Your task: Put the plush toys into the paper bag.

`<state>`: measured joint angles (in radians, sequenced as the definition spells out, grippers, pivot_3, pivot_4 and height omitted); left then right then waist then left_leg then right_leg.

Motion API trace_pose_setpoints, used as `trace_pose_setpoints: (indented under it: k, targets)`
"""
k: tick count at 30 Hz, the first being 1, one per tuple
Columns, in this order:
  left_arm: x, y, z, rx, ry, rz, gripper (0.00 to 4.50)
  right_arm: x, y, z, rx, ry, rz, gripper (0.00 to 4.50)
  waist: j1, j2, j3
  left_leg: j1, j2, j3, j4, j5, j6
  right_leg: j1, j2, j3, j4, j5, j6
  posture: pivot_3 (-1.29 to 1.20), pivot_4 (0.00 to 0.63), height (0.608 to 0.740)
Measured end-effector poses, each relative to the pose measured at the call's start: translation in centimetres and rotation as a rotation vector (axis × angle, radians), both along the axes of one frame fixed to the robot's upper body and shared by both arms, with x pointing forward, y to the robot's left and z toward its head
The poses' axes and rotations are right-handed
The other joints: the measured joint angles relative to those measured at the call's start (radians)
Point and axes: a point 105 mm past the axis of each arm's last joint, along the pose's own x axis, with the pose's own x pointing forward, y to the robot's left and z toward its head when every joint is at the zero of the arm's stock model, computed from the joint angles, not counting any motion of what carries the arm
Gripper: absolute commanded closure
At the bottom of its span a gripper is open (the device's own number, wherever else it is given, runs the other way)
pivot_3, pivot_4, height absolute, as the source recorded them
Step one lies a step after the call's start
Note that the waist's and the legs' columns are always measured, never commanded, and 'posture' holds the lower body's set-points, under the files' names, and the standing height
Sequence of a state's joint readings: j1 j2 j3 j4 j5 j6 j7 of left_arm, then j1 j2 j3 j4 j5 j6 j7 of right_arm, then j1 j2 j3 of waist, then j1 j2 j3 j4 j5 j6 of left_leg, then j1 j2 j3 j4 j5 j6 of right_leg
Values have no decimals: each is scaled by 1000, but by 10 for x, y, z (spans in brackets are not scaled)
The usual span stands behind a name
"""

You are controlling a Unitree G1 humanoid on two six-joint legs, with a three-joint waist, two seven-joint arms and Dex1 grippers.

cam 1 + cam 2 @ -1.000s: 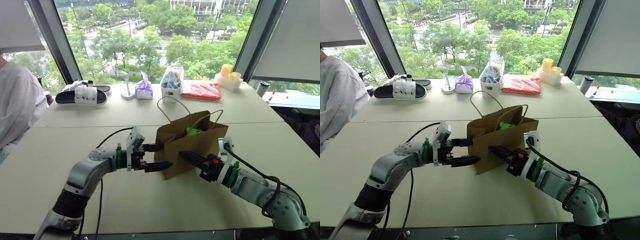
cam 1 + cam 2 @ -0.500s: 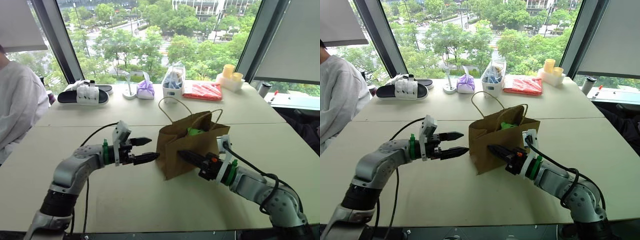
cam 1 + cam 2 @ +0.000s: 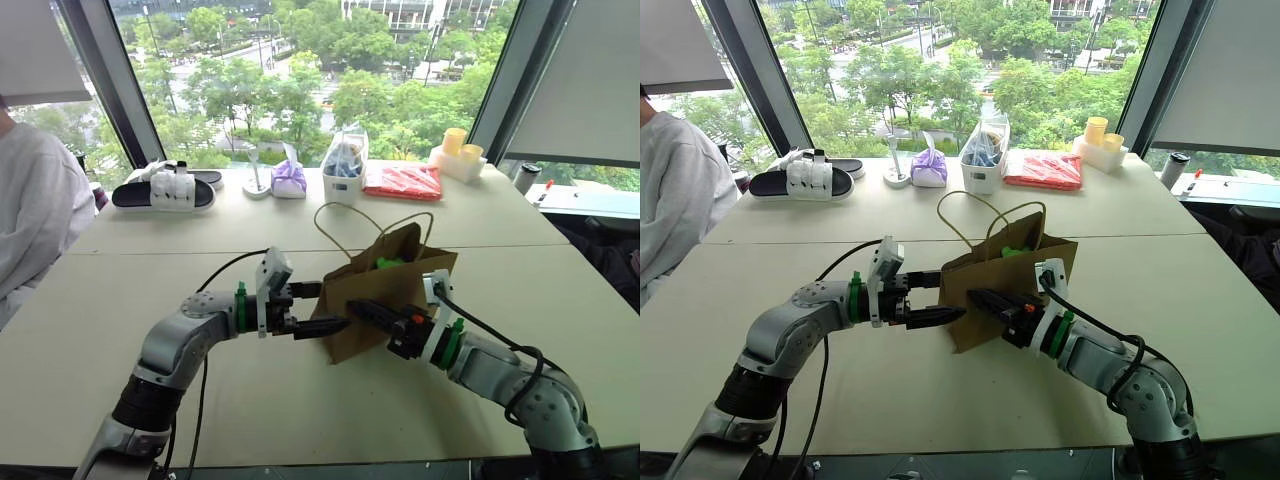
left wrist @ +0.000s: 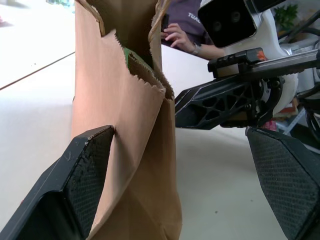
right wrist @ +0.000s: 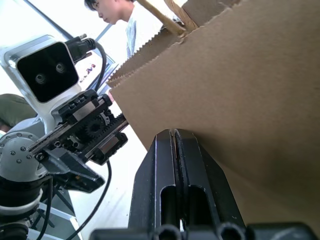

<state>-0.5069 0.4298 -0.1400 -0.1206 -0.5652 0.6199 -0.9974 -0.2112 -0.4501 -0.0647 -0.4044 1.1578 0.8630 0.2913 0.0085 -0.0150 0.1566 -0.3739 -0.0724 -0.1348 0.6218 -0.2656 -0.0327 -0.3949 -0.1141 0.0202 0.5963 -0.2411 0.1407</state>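
On the near half of the table (image 3: pixel 120 300), the left end effector (image 3: pixel 312 309) reaches in level from the left with its fingers spread wide, one finger at the paper bag (image 3: pixel 385 300)'s narrow side wall and the other out in front of the bag. In the left wrist view that near finger appears to touch the paper, though contact is hard to confirm. The bag stands upright but leans a little, its mouth open upward and its rope handles arching above. Inside the mouth a patch of the green plush toy (image 3: pixel 388 264) shows; whether the orange one is in there cannot be told. To the right, the right end effector (image 3: pixel 362 309) is pinched fully closed on nothing, its tip pressed against the bag's broad front face. The bag has the left end effector at its left side edge and the right one in front of its broad face, its tall axis vertical. The left one looks nearer to a hold, since the bag's side edge already sits between its open fingers.
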Motion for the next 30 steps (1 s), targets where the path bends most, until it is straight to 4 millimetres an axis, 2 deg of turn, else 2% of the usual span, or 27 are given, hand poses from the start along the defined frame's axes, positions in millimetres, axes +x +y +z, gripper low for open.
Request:
trace_pose_setpoints:
  k: [3, 5, 7, 13, 14, 18, 22, 27, 30]
  targets:
    - [4, -3, -5, 18, -9, 26, 137, 0, 1, 0, 3, 1, 1, 4471, 2, 0, 0, 0, 0, 0, 0, 0, 0, 0, 0, 0, 0, 0, 0, 0, 150, 740]
    - [7, -6, -10, 30, -5, 42, 682, 0, 1, 0, 7, 1, 0, 4500, 2, 0, 0, 0, 0, 0, 0, 0, 0, 0, 0, 0, 0, 0, 0, 0, 150, 740]
    - [12, -13, -13, 32, -12, 59, 1447, 1, 0, 3, 22, -4, -2, 4500, 4, 0, 0, 0, 0, 0, 1, 0, 0, 1, 0, 0, 0, 0, 0, 0, 150, 740]
    - [19, -21, -17, 27, -26, 101, 4329, -2, -10, 20, 133, -12, -12, 4500, 3, 0, 0, 0, 0, 0, 0, 0, 0, 1, 0, 0, 0, 0, 0, 0, 150, 740]
    - [20, -22, -18, 26, -25, 104, 4470, -2, -13, 23, 161, -13, -17, 4500, 2, 0, 0, 0, 0, -1, 0, 0, 0, 1, 0, 0, 0, 0, 0, 0, 150, 740]
    - [23, -23, -15, 16, -35, 117, 4470, -15, -18, 31, 241, -7, 5, 4500, 3, 0, 0, 0, 0, 0, 1, 0, 0, 1, 0, 0, 0, 0, 0, 0, 150, 740]
    - [26, -29, 2, -37, -68, 106, 4470, -34, -24, 29, 273, 12, 29, 4500, 5, 0, 0, 0, 0, -1, 1, 0, 0, 2, 0, 0, 0, 0, 0, 0, 150, 740]
    - [16, -39, 38, -84, -145, -82, 4470, -45, -35, 19, 263, 53, 10, 4500, 3, 0, 0, 0, 0, 2, 1, 0, 0, 2, 0, -1, 0, 0, 0, 0, 150, 740]
    - [23, -35, 39, -52, -139, -167, 4470, -47, -43, 16, 249, 63, -13, 4500, 0, 1, -1, 1, 0, 4, 2, 0, 0, 3, 1, -1, 0, 0, 0, 0, 150, 740]
